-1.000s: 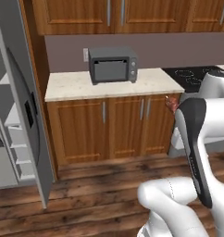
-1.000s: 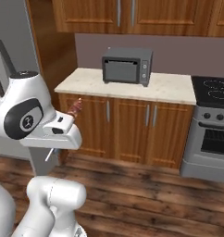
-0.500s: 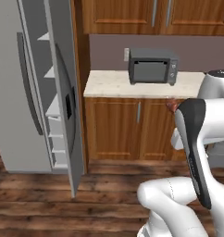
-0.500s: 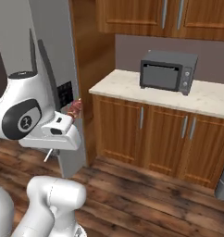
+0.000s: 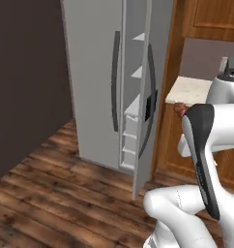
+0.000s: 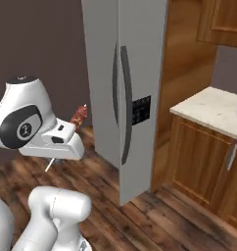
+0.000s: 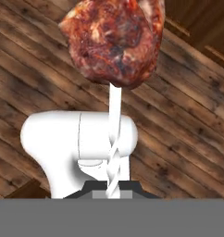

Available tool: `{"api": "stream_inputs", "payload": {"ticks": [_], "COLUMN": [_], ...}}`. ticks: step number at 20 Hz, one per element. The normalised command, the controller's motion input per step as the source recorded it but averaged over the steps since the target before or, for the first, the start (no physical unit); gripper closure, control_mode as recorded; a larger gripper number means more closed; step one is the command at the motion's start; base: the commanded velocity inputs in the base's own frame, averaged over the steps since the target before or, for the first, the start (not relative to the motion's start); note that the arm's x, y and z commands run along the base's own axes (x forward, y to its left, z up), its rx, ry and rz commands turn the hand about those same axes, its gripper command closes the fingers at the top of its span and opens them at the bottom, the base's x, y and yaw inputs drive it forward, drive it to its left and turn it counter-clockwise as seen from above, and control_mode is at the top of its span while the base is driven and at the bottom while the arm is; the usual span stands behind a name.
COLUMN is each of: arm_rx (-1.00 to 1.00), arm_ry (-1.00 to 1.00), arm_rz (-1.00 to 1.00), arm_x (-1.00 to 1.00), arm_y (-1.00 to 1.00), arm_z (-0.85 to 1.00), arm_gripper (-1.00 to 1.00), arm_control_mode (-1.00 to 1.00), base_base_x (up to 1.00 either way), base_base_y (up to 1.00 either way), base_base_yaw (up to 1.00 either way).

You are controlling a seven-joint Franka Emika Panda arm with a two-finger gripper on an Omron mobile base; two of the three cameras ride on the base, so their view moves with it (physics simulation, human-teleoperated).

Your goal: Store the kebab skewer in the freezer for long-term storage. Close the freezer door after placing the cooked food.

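One kebab skewer (image 7: 115, 44) clenched in the tool (image 7: 113, 187) — one freezer door (image 5: 147, 104) ajar, two dark handles.

White glossy arm (image 5: 186, 213), rounded links, black elongated joint cover (image 5: 202, 145). Dark round joint cap (image 6: 23, 128) with small white emblem, at 9 o'clock.

No lettering, brand, number or sign can be read anywhere in this kitchen: the small black dispenser panel (image 6: 140, 110) on the freezer door (image 6: 135, 88) carries only pale marks too small to make out, and the round emblem on the robot arm's joint is likewise illegible
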Motion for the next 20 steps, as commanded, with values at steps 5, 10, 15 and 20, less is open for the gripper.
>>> {"api": "stream_inputs", "payload": {"ticks": [5, 10, 15, 20], "arm_rx": [0.00, 0.00, 0.00, 0.00], "arm_ry": [0.00, 0.00, 0.00, 0.00], "arm_rz": [0.00, 0.00, 0.00, 0.00], "arm_x": [0.00, 0.00, 0.00, 0.00], "arm_y": [0.00, 0.00, 0.00, 0.00], "arm_z": [0.00, 0.00, 0.00, 0.00], "arm_gripper": [1.00, 1.00, 1.00, 1.00], "arm_control_mode": [1.00, 1.00, 1.00, 1.00], "base_base_x": [-0.06, 0.01, 0.30, 0.62], "base_base_y": [0.59, 0.48, 0.27, 0.46], "base_base_yaw": [0.62, 0.46, 0.07, 0.01]}}
